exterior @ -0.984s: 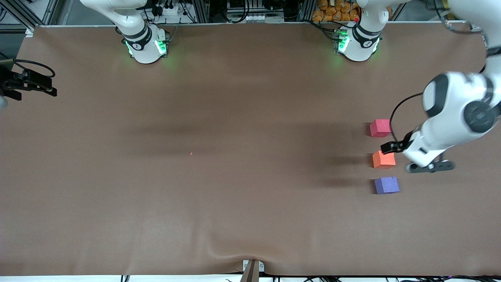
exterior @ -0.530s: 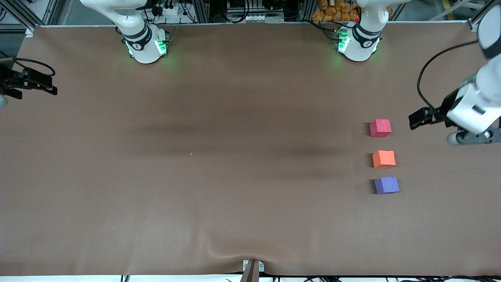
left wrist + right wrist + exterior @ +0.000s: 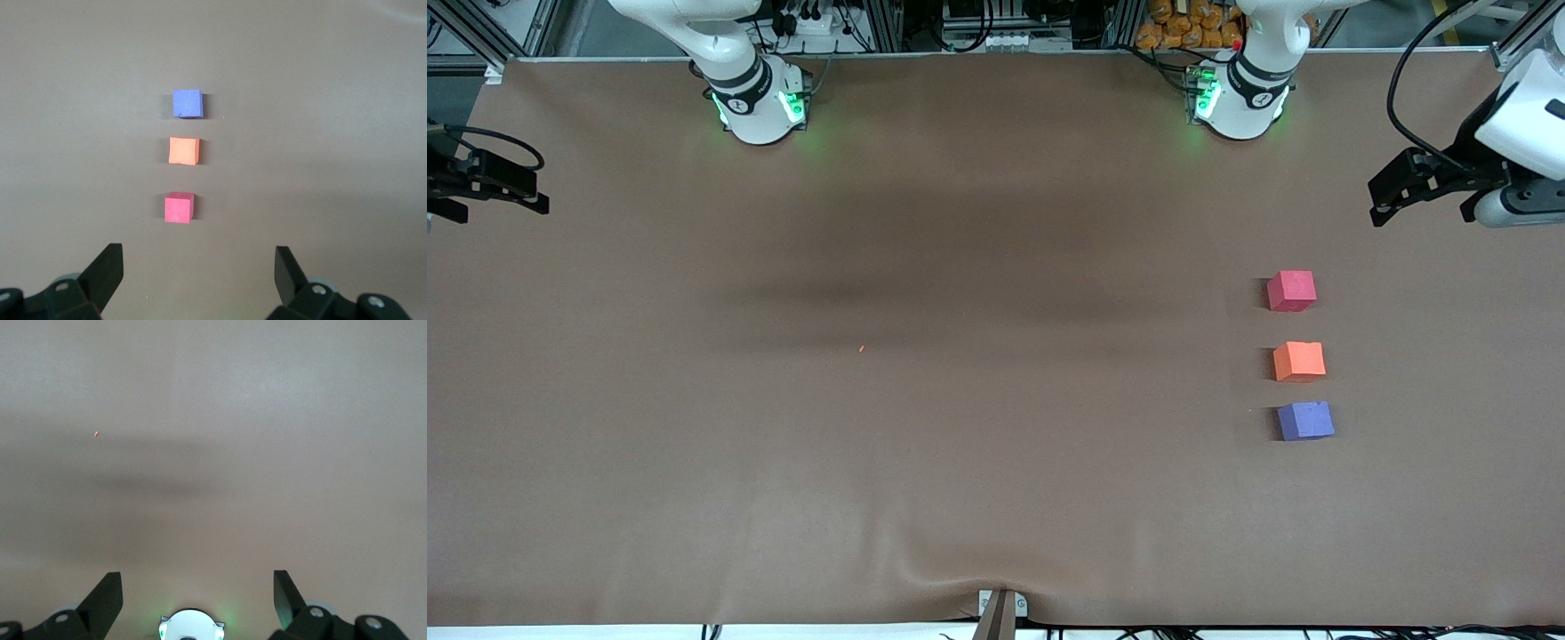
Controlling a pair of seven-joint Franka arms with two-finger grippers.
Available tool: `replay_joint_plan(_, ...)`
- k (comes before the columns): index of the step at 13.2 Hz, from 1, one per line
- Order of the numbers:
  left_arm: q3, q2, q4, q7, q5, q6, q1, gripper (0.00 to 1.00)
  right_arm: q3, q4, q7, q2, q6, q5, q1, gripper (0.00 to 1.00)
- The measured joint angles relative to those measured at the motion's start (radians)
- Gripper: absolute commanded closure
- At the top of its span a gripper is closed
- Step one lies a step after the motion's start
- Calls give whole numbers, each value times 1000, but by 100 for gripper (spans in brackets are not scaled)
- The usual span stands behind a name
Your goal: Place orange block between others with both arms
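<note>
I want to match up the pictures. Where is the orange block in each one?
Front view: the orange block sits on the brown table, between the pinkish-red cube and the purple-blue cube.
Left wrist view: the orange block is the middle cube of the row.
Right wrist view: it is not there, only bare table.
Shared landmark: the pinkish-red cube, next to the orange block in both views that show it.

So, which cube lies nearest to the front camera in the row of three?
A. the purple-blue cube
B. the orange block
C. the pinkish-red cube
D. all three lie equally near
A: in the front view the purple-blue cube lies lowest, with the orange block above it and the pinkish-red cube highest.
</note>
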Motion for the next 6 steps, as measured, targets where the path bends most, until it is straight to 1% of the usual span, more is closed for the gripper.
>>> replay_joint_plan(1, 72, -3, -7, 22, -3, -2, -59, 0, 0, 0, 0, 0, -1, 0, 0, 0)
replay_joint_plan(2, 107, -10, -21, 43, -10, -3, -81, 0, 0, 1, 0, 0, -2, 0, 0, 0)
replay_joint_plan(6, 126, -32, -48, 61, -16, -3, -80, 0, 1, 1, 8, 0, -5, 1, 0, 0)
